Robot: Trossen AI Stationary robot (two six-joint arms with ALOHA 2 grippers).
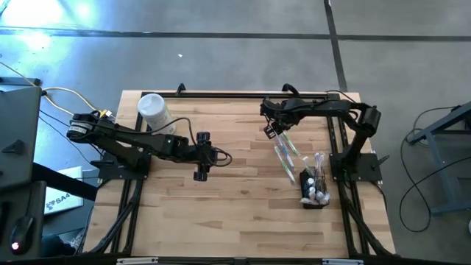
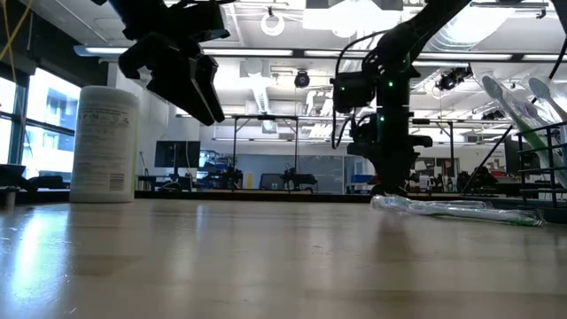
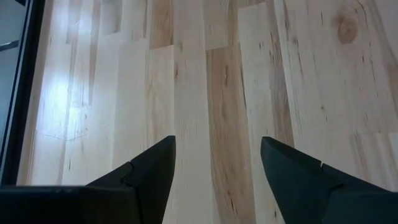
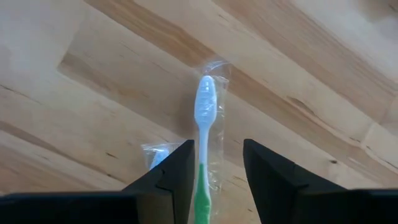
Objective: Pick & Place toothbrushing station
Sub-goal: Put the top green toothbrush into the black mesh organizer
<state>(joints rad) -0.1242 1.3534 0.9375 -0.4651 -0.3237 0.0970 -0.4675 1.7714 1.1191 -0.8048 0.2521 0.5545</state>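
- Behind the pale wooden bench [image 1: 243, 213] stood a workshop hall with ceiling lights; a white canister [image 1: 154, 111] sat near the left arm.
- Right end effector [image 4: 217, 163], fingers parted, straddled a wrapped green-handled toothbrush [image 4: 204, 124] lying flat; closing should centre on the handle.
- Mesh holder [image 1: 313, 193] stood nearby, brushes inside.
- Left end effector [image 3: 217, 163] hung open, empty.

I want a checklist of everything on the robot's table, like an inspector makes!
Surface: pale wooden plank table, bare in the middle.
Job's things: wrapped green-handled toothbrush lying flat between the right gripper's fingers; more wrapped toothbrushes beside it; small black wire-mesh holder with some already inside.
Clutter: white cylindrical wipes canister at the far left.
Grippers: right gripper around the toothbrush, not yet clamped; left gripper open over bare wood.
Cables: yellow and black cables left of the table.
Surroundings: workshop room, grey floor.
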